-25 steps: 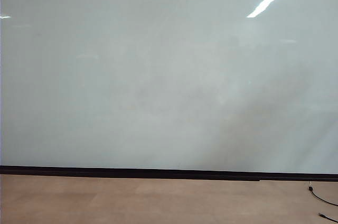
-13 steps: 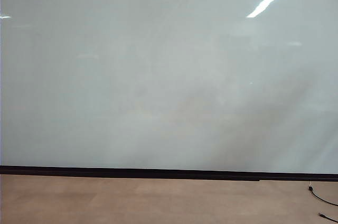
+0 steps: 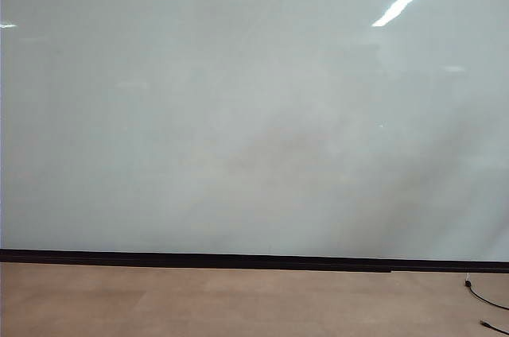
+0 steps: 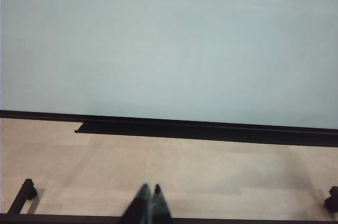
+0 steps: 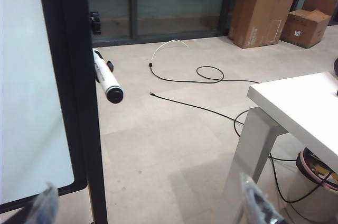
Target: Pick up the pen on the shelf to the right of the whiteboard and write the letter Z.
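White pen [image 5: 107,78] juts off whiteboard's [image 5: 26,76] right edge; we see right gripper [image 5: 148,208] spread wide, short of it. Board reflection shifted. Left gripper [image 4: 149,203] clenched.

The exterior view faces the whiteboard [image 3: 238,114] head-on from well back, floor [image 3: 199,301] along the bottom. The left wrist view looks level at the same board past the left gripper [image 4: 149,205], whose fingertips meet. The right wrist view looks along the board's black side frame [image 5: 74,86] toward the pen [image 5: 107,80], ahead of the wide-spread right gripper [image 5: 153,208], and beyond it to cardboard boxes [image 5: 266,5].
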